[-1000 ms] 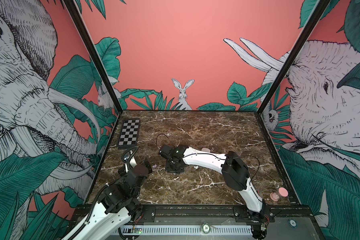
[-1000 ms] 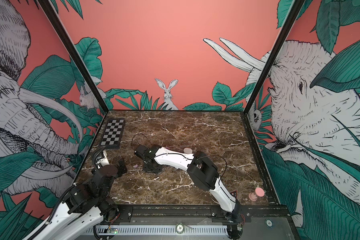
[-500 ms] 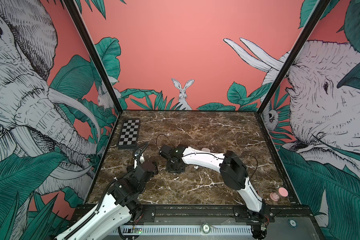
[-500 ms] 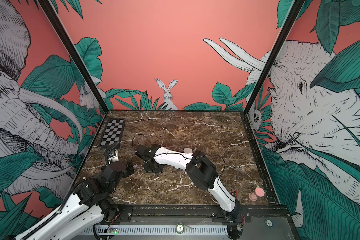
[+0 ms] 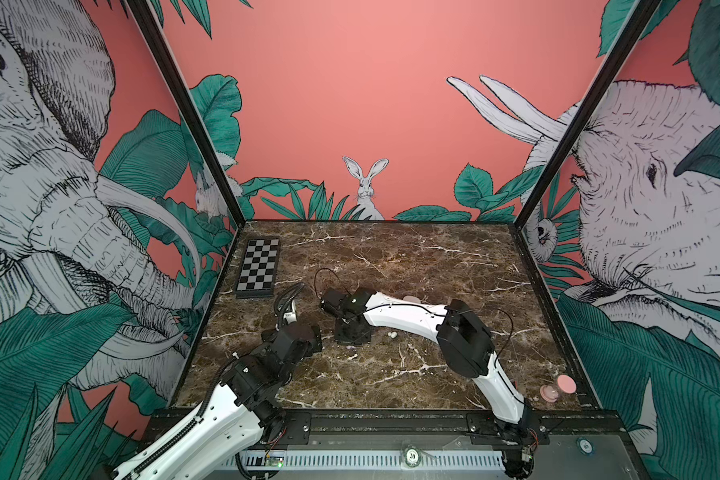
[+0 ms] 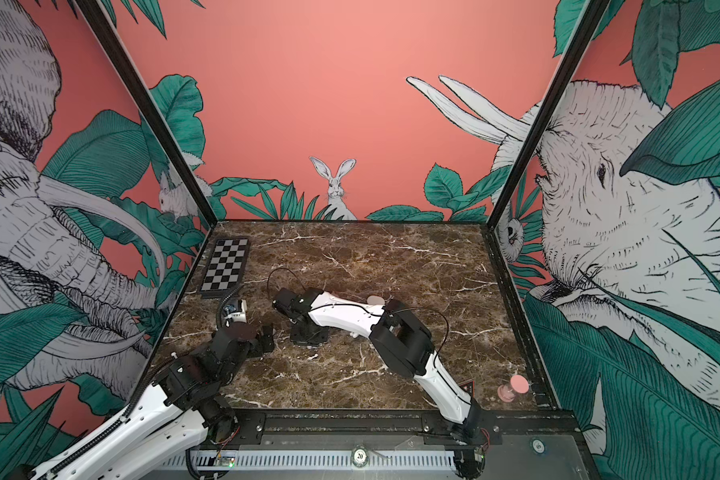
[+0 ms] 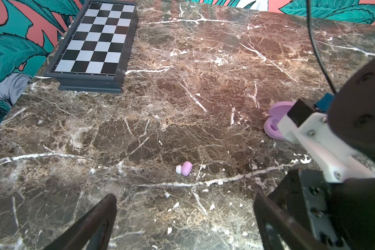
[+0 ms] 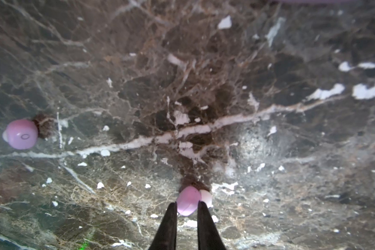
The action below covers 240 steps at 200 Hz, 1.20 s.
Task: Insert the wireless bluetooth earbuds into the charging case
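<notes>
The right arm (image 5: 408, 322) reaches from the near right edge across the middle of the bench (image 5: 391, 257), its wrist bent so that the right end effector (image 8: 187, 205) points straight down at the marble. Its two dark fingertips (image 8: 173, 213) press on either side of a lilac earbud (image 8: 187, 200), which rests on the bench with its white tip off to one side. The left arm (image 5: 225, 411) comes in low from the near left corner. The left end effector (image 7: 184, 201) is spread wide and holds nothing, and a second lilac earbud (image 7: 184, 168) lies on the bench just ahead of its fingers. A white earbud (image 5: 391, 334) sits close under the right arm's forearm. An open lilac case (image 7: 275, 121) stands just beyond the right wrist, which covers most of it, so I cannot tell what is in it. A pink-ended hourglass stands at the near right corner, close to the edge. A chessboard (image 5: 258, 268) lies along the left wall. Behind the arms, open marble runs to the back wall.
</notes>
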Available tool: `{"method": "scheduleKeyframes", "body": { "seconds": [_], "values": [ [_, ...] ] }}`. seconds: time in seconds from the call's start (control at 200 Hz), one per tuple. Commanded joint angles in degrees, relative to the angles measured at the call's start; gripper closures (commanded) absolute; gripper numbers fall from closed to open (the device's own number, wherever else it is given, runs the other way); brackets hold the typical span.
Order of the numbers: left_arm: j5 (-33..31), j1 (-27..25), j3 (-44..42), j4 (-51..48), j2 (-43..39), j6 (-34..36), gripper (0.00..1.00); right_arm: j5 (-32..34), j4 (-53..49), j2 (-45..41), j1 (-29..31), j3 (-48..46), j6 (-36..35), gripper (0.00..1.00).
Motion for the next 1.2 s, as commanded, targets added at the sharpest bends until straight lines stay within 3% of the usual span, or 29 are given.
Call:
{"method": "scheduleKeyframes", "body": {
  "seconds": [0.0, 0.43, 1.195],
  "values": [
    [-0.2, 0.3, -0.1, 1.0, 0.2, 0.6, 0.01, -0.8, -0.4, 1.2, -0.4, 0.1, -0.4, 0.82],
    [-0.3, 0.2, -0.4, 1.3, 0.2, 0.4, 0.01, -0.9, -0.9, 1.5, -0.5, 0.0, -0.9, 0.84],
    [-0.9, 0.3, -0.7, 1.4, -0.9, 0.3, 0.01, 0.1, -3.3, 1.0, -0.3, 2.1, -8.7, 0.84]
  ]
}}
